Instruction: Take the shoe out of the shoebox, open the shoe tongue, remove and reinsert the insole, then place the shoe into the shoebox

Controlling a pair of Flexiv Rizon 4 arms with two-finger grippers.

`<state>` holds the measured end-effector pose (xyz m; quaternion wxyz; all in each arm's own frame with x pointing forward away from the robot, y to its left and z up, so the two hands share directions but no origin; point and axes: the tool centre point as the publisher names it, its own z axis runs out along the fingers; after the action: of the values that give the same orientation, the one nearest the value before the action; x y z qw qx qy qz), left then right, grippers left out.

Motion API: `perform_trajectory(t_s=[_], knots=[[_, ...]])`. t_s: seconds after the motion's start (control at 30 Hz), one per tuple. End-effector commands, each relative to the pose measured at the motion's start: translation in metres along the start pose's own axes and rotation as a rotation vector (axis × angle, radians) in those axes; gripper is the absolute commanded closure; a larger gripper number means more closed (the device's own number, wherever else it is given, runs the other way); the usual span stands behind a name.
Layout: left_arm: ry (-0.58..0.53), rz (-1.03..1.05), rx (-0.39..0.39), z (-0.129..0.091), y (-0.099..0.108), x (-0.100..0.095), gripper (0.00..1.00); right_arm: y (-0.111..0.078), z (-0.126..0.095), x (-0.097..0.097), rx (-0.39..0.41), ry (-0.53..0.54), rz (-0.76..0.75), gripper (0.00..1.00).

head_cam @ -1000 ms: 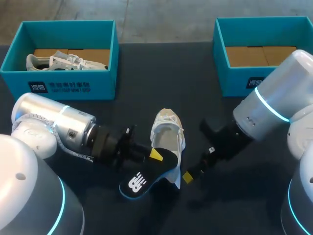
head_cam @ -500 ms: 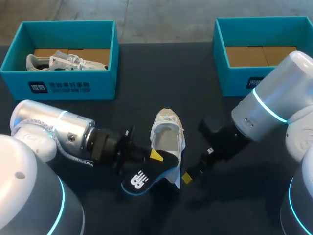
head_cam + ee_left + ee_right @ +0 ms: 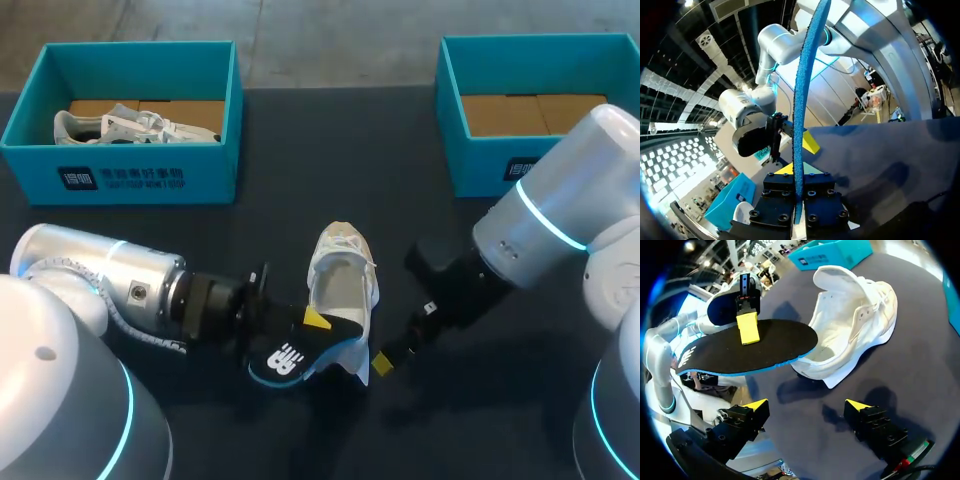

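Nearest the robot, the left gripper (image 3: 314, 320) is clamped on the black insole (image 3: 288, 362), one yellow tip on its upper face. The insole is held clear of the table (image 3: 330, 150), its far end at the heel opening of the white shoe (image 3: 342, 280) and the rest outside it. The right gripper (image 3: 806, 405) hangs beside the shoe's heel, fingers spread wide and empty, touching nothing. The shoe rests mid-table, opening upward and toe pointing away. Beyond, the left shoebox (image 3: 150, 178) holds a second shoe (image 3: 130, 127); the right shoebox (image 3: 490, 165) shows only a cardboard floor. Judged progress: shoe out, tongue apparently opened, insole removed. Remaining: reinsertion, then boxing the shoe.
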<state>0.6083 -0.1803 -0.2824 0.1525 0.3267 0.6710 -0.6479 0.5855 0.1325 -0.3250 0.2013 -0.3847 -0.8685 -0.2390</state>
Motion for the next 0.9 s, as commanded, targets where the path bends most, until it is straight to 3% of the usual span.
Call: perform_trajectory(t_s=[0.03, 0.9], knots=[[-0.037, -0.024, 0.002, 0.003, 0.001, 0.004, 1.00, 0.000, 0.001, 0.002, 0.000, -0.006, 0.002, 0.00], [-0.111, -0.134, 0.008, 0.002, 0.007, -0.006, 1.00, 0.000, 0.001, 0.002, 0.000, -0.006, 0.002, 0.00]])
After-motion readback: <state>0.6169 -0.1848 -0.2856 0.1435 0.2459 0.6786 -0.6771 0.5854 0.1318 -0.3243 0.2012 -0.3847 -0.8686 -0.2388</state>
